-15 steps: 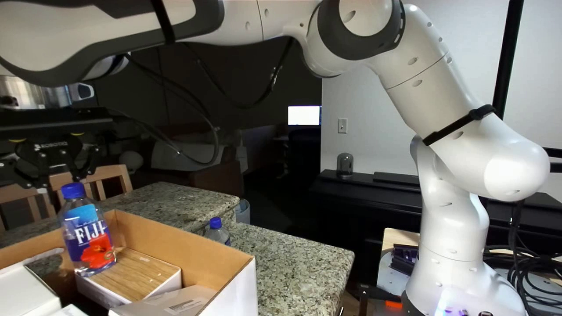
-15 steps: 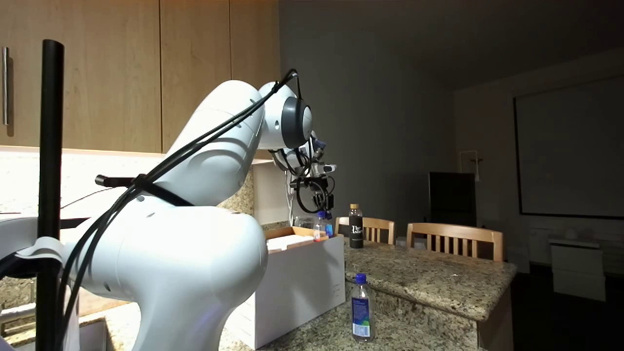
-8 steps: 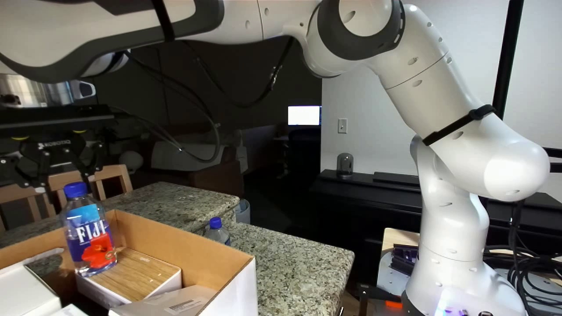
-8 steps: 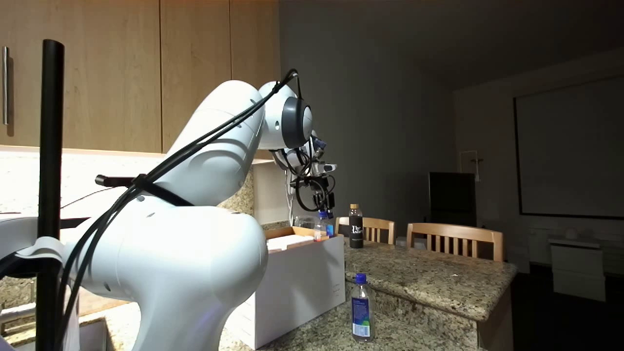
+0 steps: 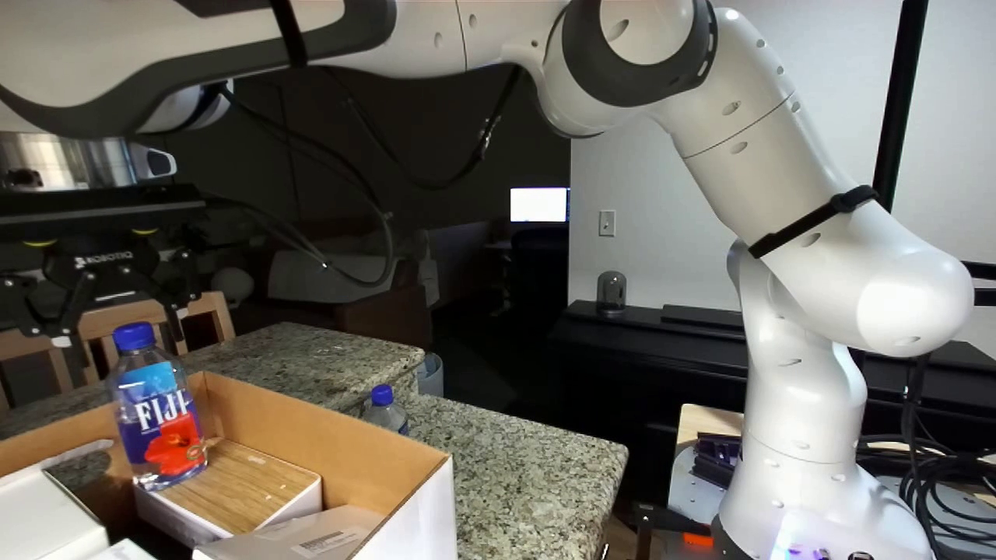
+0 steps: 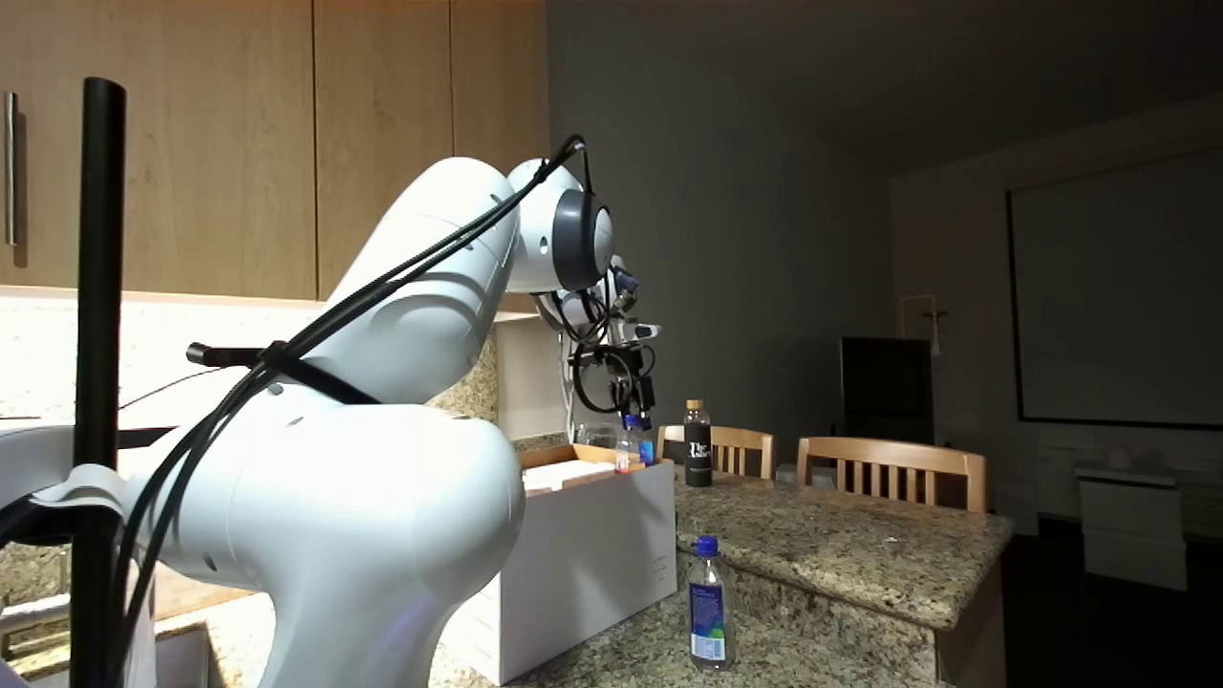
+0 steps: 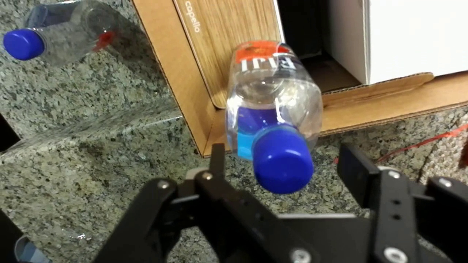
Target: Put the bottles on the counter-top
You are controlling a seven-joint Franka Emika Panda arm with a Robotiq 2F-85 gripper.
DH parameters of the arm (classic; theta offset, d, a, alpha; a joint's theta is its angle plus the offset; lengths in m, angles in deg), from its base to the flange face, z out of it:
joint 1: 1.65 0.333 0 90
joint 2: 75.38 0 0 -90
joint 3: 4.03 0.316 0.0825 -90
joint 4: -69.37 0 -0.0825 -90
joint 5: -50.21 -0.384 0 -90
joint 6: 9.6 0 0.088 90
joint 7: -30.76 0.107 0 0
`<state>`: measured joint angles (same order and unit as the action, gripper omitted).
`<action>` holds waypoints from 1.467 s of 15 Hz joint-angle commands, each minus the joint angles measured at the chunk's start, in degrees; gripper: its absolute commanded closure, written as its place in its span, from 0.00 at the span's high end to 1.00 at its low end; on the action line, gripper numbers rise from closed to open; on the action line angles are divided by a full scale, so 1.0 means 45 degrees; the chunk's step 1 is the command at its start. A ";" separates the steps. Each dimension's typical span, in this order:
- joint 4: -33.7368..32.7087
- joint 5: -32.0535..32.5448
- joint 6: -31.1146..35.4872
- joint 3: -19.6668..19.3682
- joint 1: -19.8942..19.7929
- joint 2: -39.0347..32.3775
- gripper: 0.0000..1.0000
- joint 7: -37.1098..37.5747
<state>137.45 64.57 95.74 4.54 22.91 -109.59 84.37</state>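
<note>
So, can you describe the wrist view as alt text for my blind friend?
An open black gripper flanks the blue cap of a Fiji water bottle standing on a wood-grain box inside a cardboard box. At upper left, a second blue-capped water bottle stands outside, on the speckled granite counter-top.

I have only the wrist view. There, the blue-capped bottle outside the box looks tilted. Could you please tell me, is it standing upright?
Observer: Yes, in an exterior view this bottle stands upright on the counter-top.
Operator: Thank you. Is there some other bottle which I cannot see?
Observer: Yes, a dark bottle stands on the raised counter section.
Operator: And the box, which colour does its outside have?
Observer: The sides that show in both exterior views are white.
</note>
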 commanded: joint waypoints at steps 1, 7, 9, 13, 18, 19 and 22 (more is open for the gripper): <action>0.0015 -0.0517 -0.0557 0.0104 -0.0179 0.0188 0.48 0.0006; -0.0160 -0.0492 -0.0788 0.0085 -0.0107 0.0266 0.13 0.0054; -0.0141 -0.0519 -0.0946 0.0110 -0.0092 0.0321 0.16 0.0083; 0.0060 -0.0562 -0.1073 0.0158 -0.0100 0.0618 0.16 0.0170; 0.0818 -0.0566 -0.0933 0.0203 -0.0148 0.2111 0.16 0.0471; 0.0945 -0.0527 -0.1108 0.0170 -0.0112 0.2532 0.16 0.0681; 0.1253 -0.0389 -0.2041 0.0043 -0.0068 0.3836 0.16 0.1399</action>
<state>137.53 63.29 89.93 5.14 22.75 -100.79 86.67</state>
